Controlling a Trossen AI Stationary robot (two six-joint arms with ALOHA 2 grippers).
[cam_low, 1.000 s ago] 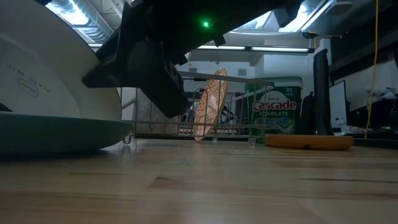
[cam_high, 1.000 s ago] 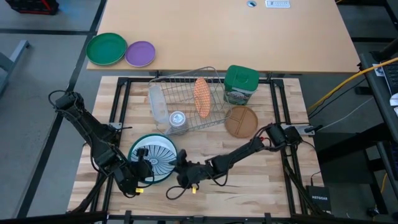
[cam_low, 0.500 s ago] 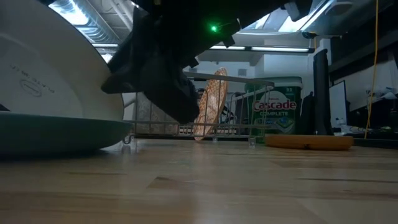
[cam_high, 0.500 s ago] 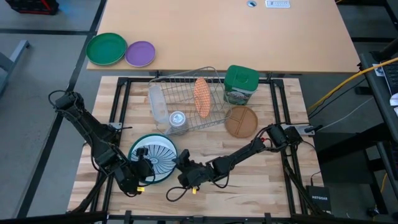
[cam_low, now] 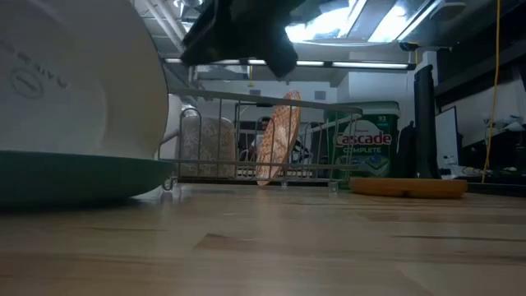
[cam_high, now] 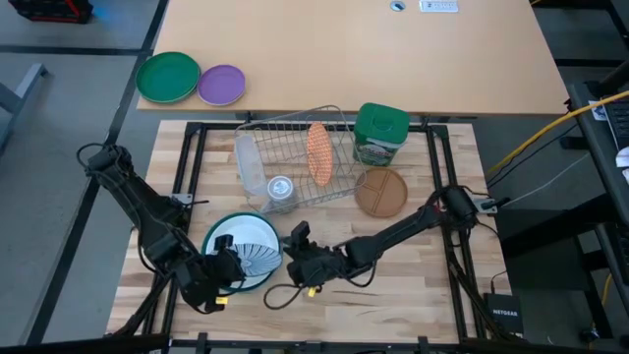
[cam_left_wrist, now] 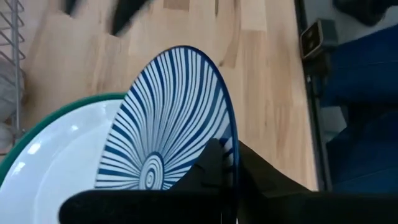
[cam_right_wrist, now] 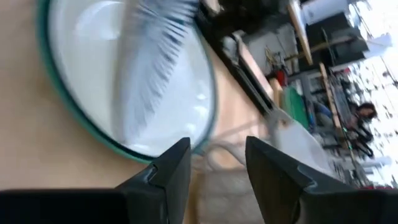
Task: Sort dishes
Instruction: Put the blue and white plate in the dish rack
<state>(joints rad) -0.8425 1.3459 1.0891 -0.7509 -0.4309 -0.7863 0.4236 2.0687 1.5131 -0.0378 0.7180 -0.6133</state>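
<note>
A large teal plate (cam_high: 214, 236) lies near the table's front left with a white plate (cam_high: 234, 244) in it. A blue-and-white striped plate (cam_left_wrist: 168, 118) stands tilted on them, its white underside (cam_low: 74, 74) facing the low view. My left gripper (cam_high: 226, 274) is shut on its rim. My right gripper (cam_high: 296, 243) hovers open just right of the plates, raised off the table, with nothing between its fingers (cam_right_wrist: 168, 174). An orange speckled plate (cam_high: 319, 152) stands on edge in the wire rack (cam_high: 295, 128). My left gripper pinches the striped plate's rim (cam_left_wrist: 231, 144) between its two fingers, one on the striped face and one on the underside. It comes slanting down from the table's near left. The plate is tipped steeply, its lower rim resting on the plates below.
A brown plate (cam_high: 380, 192) lies right of the rack and a green canister (cam_high: 380, 133) stands behind it. A clear jar (cam_high: 280, 192) and a clear container (cam_high: 248, 162) sit at the rack's left. Green (cam_high: 167, 77) and purple (cam_high: 222, 85) plates lie on the far table.
My left gripper has lifted a little and rolled, tipping the striped plate steeper onto its edge while its lower rim stays on the plates. My right gripper has risen off the table and drawn away from the plate's right edge.
</note>
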